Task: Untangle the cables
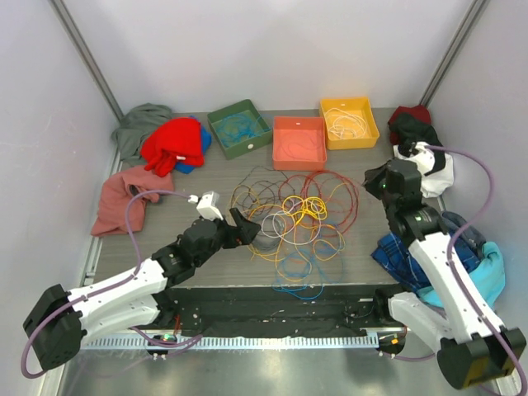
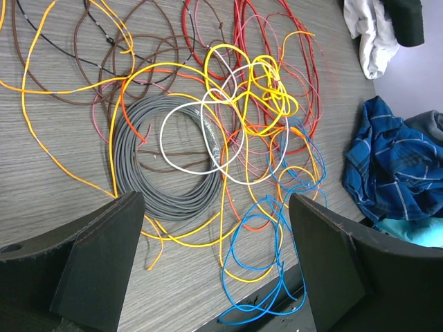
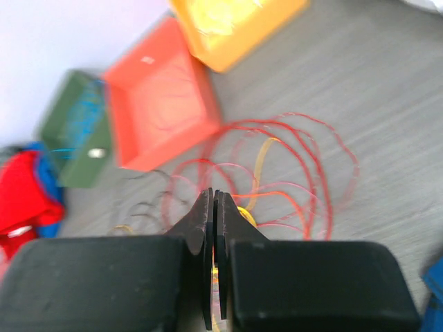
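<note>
A: Where are the cables (image 1: 293, 219)?
B: Tangled on the table (image 1: 363, 247). Left fingers (image 2: 104, 263) spread above them, right fingers (image 3: 214, 228) pressed together.
A: How to take them?
B: Light and floppy, I think; take one free outer loop.

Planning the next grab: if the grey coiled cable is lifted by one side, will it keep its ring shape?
Probably, more or less: the grey coil is many thin tightly packed turns with what looks like a clear wrap on one side, so it would likely sag a little but hold together. The white cable crosses it, so it may drag along.
</note>
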{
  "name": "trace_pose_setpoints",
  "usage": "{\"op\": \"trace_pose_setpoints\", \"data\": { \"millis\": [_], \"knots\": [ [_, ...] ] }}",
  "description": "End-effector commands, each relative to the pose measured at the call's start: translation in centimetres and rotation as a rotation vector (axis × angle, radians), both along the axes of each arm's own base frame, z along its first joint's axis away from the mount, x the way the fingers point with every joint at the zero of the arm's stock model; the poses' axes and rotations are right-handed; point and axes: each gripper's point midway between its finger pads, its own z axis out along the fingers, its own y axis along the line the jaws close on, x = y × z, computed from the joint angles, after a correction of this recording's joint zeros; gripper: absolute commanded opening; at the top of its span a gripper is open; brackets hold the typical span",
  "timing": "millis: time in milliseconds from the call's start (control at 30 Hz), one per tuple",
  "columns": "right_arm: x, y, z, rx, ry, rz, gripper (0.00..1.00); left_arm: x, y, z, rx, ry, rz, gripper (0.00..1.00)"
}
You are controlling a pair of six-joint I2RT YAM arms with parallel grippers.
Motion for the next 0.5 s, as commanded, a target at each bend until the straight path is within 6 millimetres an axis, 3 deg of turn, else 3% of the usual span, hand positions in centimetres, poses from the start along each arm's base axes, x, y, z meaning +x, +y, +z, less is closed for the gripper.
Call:
{"op": "trace_pose_setpoints", "data": {
  "millis": [0, 133, 200, 233, 300, 333, 433, 467],
  "knots": [
    [-1.7, 1.1, 5.9, 0.026, -0.122, 0.088, 0.01, 0.7, -0.3, 2.4, -0.065, -0.063, 0.026, 0.90],
    [-2.3, 2.5, 13.0, 0.055, -0.270, 0.179, 0.01, 1.1, -0.2, 3.8, -0.077, -0.109, 0.035, 0.90],
    [-2.3, 3.3, 14.2, 0.049, -0.278, 0.235, 0.01, 1.4, 0.0, 4.3, -0.076, -0.125, 0.047, 0.90],
    [-1.8, 3.4, 13.7, 0.031, -0.227, 0.234, 0.01, 1.4, 0.0, 4.6, -0.078, -0.129, 0.050, 0.90],
    [-1.2, 3.0, 11.6, 0.006, -0.162, 0.210, 0.15, 1.5, 0.0, 4.9, -0.081, -0.130, 0.052, 0.90],
    [-0.7, 2.9, 9.2, -0.006, -0.098, 0.201, 0.33, 1.4, 0.0, 4.8, -0.085, -0.126, 0.051, 0.90],
    [0.1, 2.2, 3.0, -0.030, 0.052, 0.148, 0.52, 1.1, 0.0, 4.4, -0.087, -0.110, 0.043, 0.90],
    [0.3, 2.1, 1.6, -0.035, 0.083, 0.141, 0.54, 1.0, 0.0, 4.0, -0.085, -0.101, 0.042, 0.90]
  ]
}}
